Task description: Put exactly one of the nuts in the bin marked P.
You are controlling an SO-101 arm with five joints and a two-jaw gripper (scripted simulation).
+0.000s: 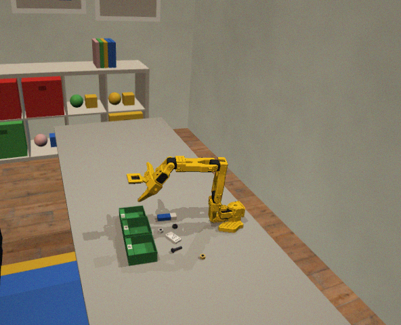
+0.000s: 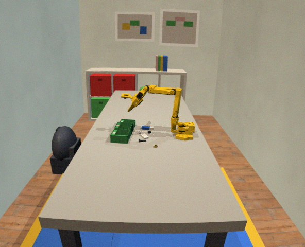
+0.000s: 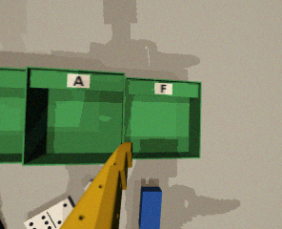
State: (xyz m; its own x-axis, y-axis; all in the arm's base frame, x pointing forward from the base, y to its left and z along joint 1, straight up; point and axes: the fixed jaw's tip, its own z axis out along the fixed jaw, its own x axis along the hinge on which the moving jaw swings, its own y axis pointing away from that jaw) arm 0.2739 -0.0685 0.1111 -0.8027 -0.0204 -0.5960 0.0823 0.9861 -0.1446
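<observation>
Three nuts lie on the table: a silver one (image 1: pixel 160 229) (image 2: pixel 139 131), a black one (image 1: pixel 174 226) (image 2: pixel 149 131) and a yellow one (image 1: pixel 202 256) (image 2: pixel 155 145). Only the silver one partly shows in the wrist view. Three green bins stand in a row. Bin P (image 1: pixel 143 258) (image 2: pixel 119 139) is the nearest and shows only at the left edge of the wrist view (image 3: pixel 8 78). Bin A (image 1: pixel 137 231) (image 3: pixel 50 78) is in the middle and bin F (image 1: pixel 132 208) (image 3: pixel 141 88) is farthest. My gripper (image 1: pixel 143 185) (image 2: pixel 131 105) is open and empty, high above the A and F bins. Its yellow finger (image 3: pixel 108 191) points at the wall between them.
A blue and white block (image 1: pixel 166 217) (image 2: pixel 147 127) (image 3: pixel 151 207) lies beside bin F. A white domino (image 1: pixel 173 237) (image 2: pixel 145 136) (image 3: pixel 48 219) and a black bolt (image 1: pixel 175 249) (image 2: pixel 141 140) lie between the bins and the yellow nut. The arm's base (image 1: pixel 227 213) stands to the right.
</observation>
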